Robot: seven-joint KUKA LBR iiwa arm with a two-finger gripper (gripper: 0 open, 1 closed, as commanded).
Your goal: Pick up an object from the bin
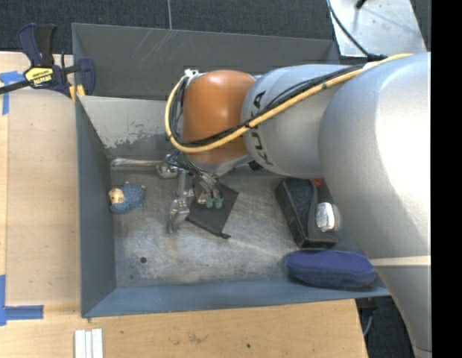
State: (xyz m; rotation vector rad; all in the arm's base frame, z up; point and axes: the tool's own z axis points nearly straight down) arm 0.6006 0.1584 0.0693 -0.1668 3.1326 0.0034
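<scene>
camera view from above has my gripper (177, 216) low over the middle of the bin (93, 200), just beside the left edge of a flat black square pad (214, 213). whether it is apart or together i cannot tell. a small blue toy (128, 198) lies to the left, and a black box (299, 213) and a dark blue pouch (331, 268) lie to the right.

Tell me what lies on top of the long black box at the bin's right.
A small white rounded thing lies on the black box, toward its near end. The robot arm covers the box's right edge, so anything there is hidden.
</scene>
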